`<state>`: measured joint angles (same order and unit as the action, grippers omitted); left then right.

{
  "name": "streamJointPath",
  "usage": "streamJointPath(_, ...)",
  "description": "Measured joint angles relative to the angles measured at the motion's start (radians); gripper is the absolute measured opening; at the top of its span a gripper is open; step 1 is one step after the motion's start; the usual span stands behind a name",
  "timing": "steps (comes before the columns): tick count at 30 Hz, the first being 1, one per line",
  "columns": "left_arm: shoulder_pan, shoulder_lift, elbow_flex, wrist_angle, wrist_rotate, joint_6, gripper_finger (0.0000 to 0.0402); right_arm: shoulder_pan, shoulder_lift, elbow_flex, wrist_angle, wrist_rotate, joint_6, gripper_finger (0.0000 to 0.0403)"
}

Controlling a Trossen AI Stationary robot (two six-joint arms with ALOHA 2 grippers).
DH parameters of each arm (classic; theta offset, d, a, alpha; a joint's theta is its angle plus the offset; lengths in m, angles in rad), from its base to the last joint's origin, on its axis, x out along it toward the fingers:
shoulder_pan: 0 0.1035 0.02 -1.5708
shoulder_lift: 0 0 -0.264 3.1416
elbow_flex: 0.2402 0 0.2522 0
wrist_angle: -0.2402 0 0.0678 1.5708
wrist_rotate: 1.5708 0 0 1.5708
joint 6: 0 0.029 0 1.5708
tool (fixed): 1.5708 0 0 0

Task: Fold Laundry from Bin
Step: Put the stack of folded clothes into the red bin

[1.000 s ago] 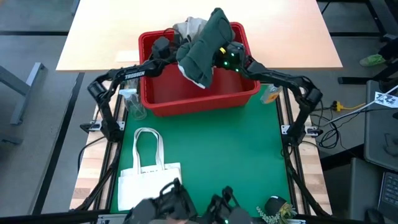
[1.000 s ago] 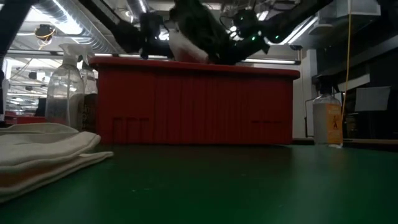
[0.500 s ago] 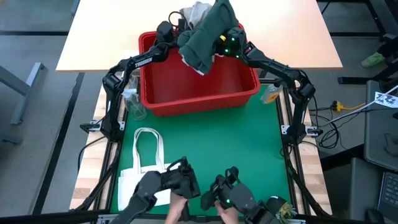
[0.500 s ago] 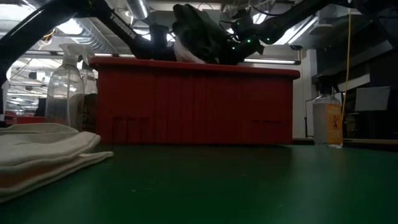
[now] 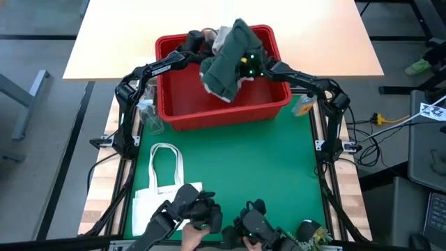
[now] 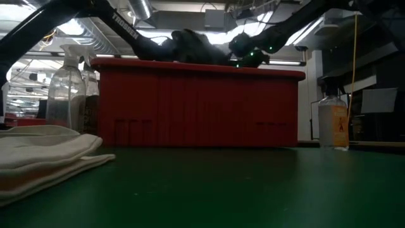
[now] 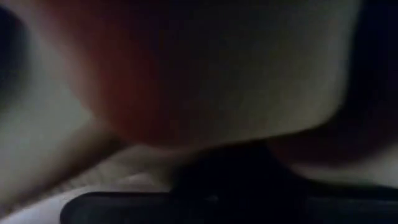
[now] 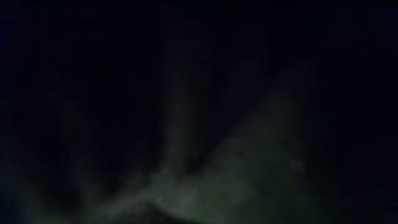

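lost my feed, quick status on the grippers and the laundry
Left gripper and right gripper both shut on the dark green garment, over the red bin. White cloth bunched behind it. Mat in front bare; tote bag off to the left.

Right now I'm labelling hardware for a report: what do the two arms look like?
Both are slim, dark, jointed arms. The left arm carries white lettering along its forearm link. The right arm shows small green indicator lights near its wrist. Thin cables trail on the floor beside the right arm's base.
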<state>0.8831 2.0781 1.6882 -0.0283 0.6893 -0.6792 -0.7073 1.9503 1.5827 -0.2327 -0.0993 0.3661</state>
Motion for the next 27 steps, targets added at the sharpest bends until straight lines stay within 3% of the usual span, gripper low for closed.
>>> streamJointPath(6,-0.007,0.0,0.0,-0.41,0.014,0.119,0.0,0.024,0.02,-0.008,-0.159,-0.03,-0.014,0.0014)
streamJointPath(11,-0.008,0.0,-0.002,-0.663,-0.064,0.261,0.0,0.033,0.02,-0.008,-0.224,-0.051,-0.022,0.0014)
streamJointPath(19,-0.021,0.0,-0.002,-0.725,-0.208,0.32,0.0028,0.04,0.02,-0.006,-0.32,-0.071,-0.013,0.0015)
streamJointPath(27,-0.076,0.0,-0.002,-0.736,-0.466,0.504,0.0083,0.04,0.02,-0.006,-0.427,-0.07,-0.056,0.0015)
